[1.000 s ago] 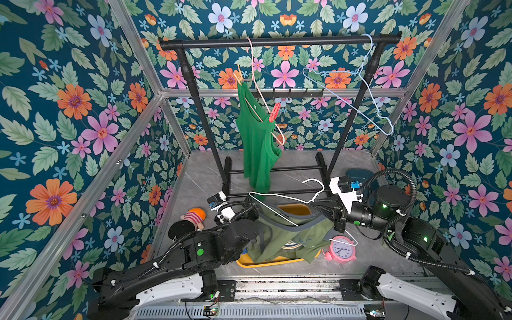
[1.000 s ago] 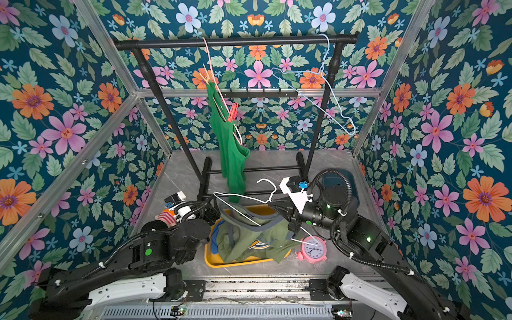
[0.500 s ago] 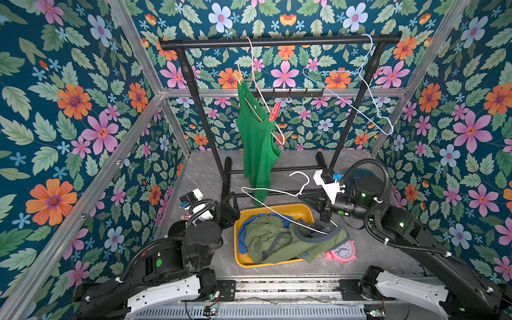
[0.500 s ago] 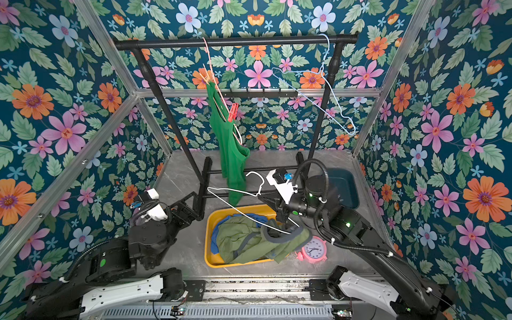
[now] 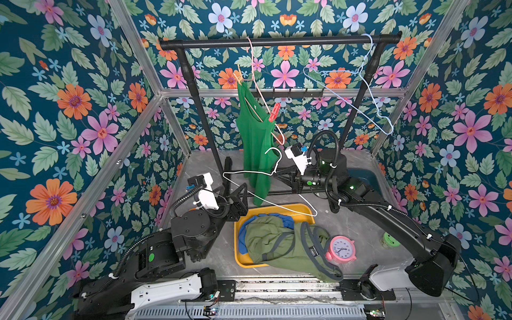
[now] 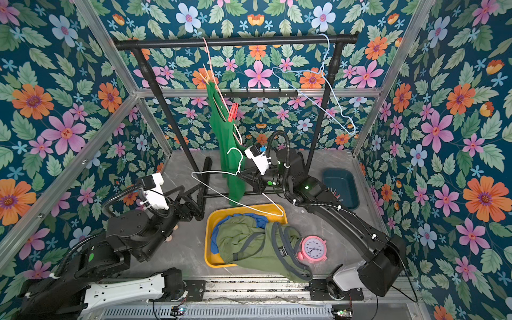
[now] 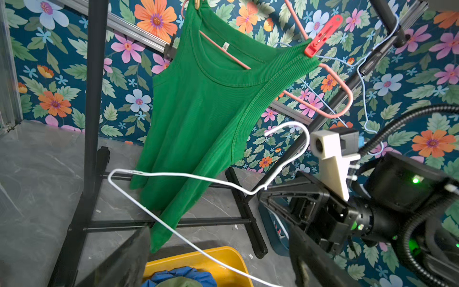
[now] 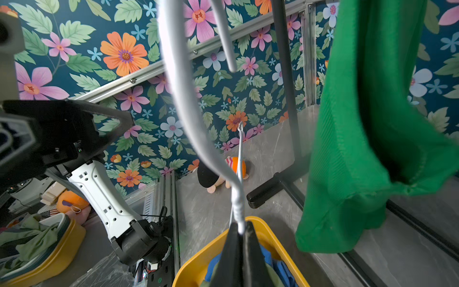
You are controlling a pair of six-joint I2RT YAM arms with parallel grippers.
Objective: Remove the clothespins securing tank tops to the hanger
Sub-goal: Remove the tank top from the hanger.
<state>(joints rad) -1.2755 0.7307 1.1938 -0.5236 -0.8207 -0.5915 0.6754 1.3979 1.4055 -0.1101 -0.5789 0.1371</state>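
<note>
Right wrist view: the right gripper (image 8: 239, 232) is clamped on the white hanger (image 8: 185, 99) at the twisted neck just under its hook, with the jaws pinched tight on the wire. Both top views show that hanger tilted in the air over the back rim of the yellow bin (image 5: 236, 249), in front of the green tank top (image 5: 255, 144). Can't tell if wire and fabric touch.

On the other side, the left gripper (image 5: 240, 200) is spread wide with nothing between the jaws. It sits off the bin's back left corner, next to the left foot of the rack (image 5: 277, 41).

That green tank top hangs on the pink hanger (image 7: 351, 97), which hooks over the rack's top rail. The rack stands along the back edge of the table (image 5: 360, 227). One strap is pinned to the pink wire by a red clothespin (image 7: 320, 37). At the other strap a yellowish clothespin (image 7: 197, 3) is cut off by the left wrist frame edge — its grip isn't readable.

Near the middle of the table's front edge, the olive tank top (image 5: 277, 243) lies crumpled over the blue tank top (image 5: 282, 220) in the yellow bin. It spills over the bin's right rim onto the table and touches the pink alarm clock (image 5: 342, 248).

By the back right corner sits a teal bin (image 6: 340, 188), behind the right arm — contents too small to call.
</note>
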